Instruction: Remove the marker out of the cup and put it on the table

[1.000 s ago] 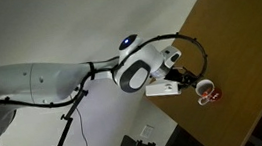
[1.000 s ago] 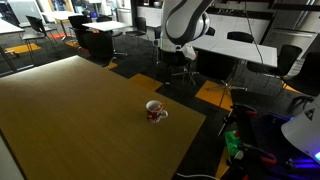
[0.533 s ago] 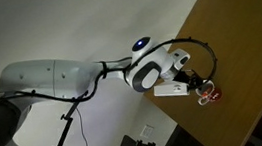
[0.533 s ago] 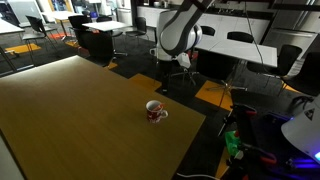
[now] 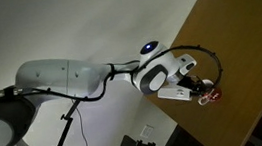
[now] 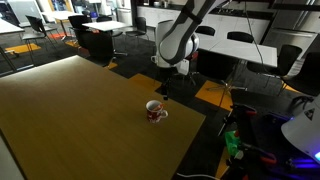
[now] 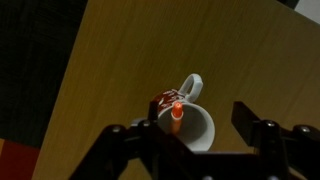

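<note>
The small white cup (image 7: 190,125) with red markings stands on the brown table (image 7: 230,50) near its corner; it also shows in both exterior views (image 6: 155,111) (image 5: 210,95). An orange-red marker (image 7: 176,110) stands inside the cup, leaning on its rim. My gripper (image 7: 198,124) is open, its jaws on either side of the cup, above it. In an exterior view the gripper (image 6: 163,86) hangs a little above the cup. In an exterior view the gripper (image 5: 199,87) is right beside the cup.
The table's edge (image 6: 190,140) runs close to the cup. Office desks and chairs (image 6: 245,50) stand behind the table. A dark cable (image 5: 210,58) loops over the wrist.
The arm has moved down and toward the cup; the gripper is now closer over it. The cup and marker have not moved.
</note>
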`<state>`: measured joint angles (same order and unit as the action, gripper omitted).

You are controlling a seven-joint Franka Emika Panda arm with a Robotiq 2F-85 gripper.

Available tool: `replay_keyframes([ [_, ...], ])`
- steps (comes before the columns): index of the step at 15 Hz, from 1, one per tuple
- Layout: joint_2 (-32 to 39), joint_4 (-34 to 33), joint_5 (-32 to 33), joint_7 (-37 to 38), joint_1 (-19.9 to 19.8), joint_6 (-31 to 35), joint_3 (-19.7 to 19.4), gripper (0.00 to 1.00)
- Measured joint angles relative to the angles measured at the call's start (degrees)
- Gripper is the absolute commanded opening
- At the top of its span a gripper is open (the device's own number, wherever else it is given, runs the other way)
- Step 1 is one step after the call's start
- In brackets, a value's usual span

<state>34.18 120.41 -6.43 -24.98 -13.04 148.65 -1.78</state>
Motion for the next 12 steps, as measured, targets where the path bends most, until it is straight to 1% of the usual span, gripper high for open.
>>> replay_keyframes([
  [4,1.47,-0.44,0.86,2.78,0.00,0.00,-0.01,0.77],
  [7,3.06,-1.90,0.86,2.98,-0.06,0.00,-0.01,0.71],
  [8,3.66,-2.50,0.86,3.00,-0.06,0.00,-0.01,0.72],
  [9,4.32,-3.14,0.86,3.00,-0.07,0.00,-0.01,0.71],
  [12,6.36,-5.02,0.86,3.02,-0.07,0.00,-0.01,0.74],
])
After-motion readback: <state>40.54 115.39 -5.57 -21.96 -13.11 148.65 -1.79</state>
